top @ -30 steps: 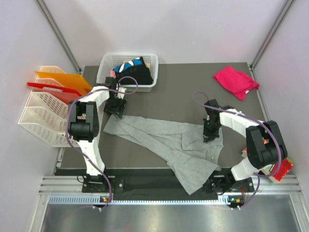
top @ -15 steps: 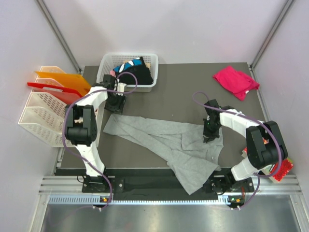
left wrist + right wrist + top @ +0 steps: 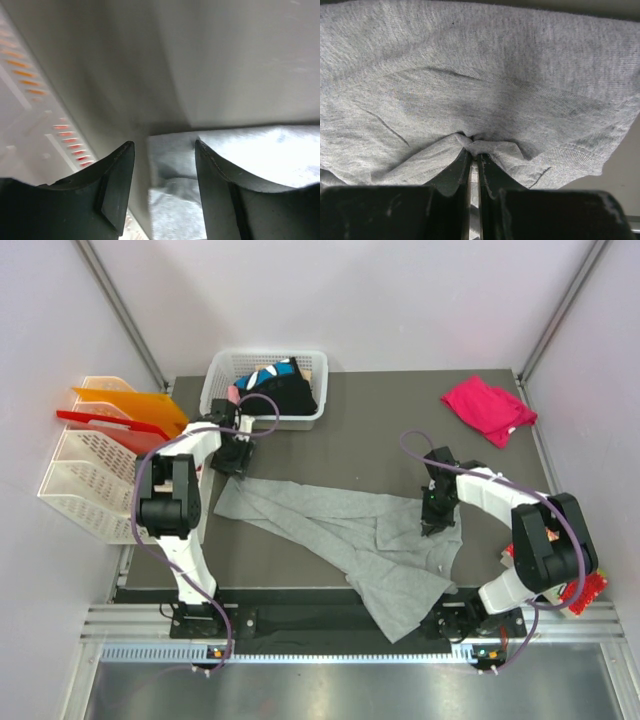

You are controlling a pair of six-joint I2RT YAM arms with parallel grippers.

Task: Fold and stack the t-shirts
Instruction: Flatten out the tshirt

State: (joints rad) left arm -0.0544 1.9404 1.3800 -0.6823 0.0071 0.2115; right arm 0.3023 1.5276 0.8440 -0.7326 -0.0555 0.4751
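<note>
A dark grey table (image 3: 370, 430) stands between pale lilac walls, with two white robot arms bolted at its near edge.

The right tool (image 3: 432, 522) is pinched narrow on a small raised fold of the grey t-shirt (image 3: 350, 535). The right wrist view shows its black fingertips (image 3: 474, 152) almost meeting, with cloth bunched between them and creases spreading out from the pinch. The grip is near the shirt's right edge.

The left tool (image 3: 237, 453) stands wide and holds nothing. It sits at the shirt's far left corner. In the left wrist view, its two black fingers (image 3: 164, 150) stand apart, and a pale corner of the shirt (image 3: 172, 165) shows through the gap. Whether the fingers touch the cloth cannot be told.

The grey t-shirt lies rumpled across the middle of the table. One part trails over the near edge, between the arm bases.

Just beyond the shirt's far left corner is a white basket (image 3: 213, 392) holding black t-shirts (image 3: 290, 392) with a blue and white patch. A pink t-shirt (image 3: 488, 408) lies crumpled well beyond the grey shirt's right end. A white rack (image 3: 85, 485) with orange and red dividers stands left of the shirt, over the table's left edge. A red packet (image 3: 588, 590) lies to its right, behind the right arm.
</note>
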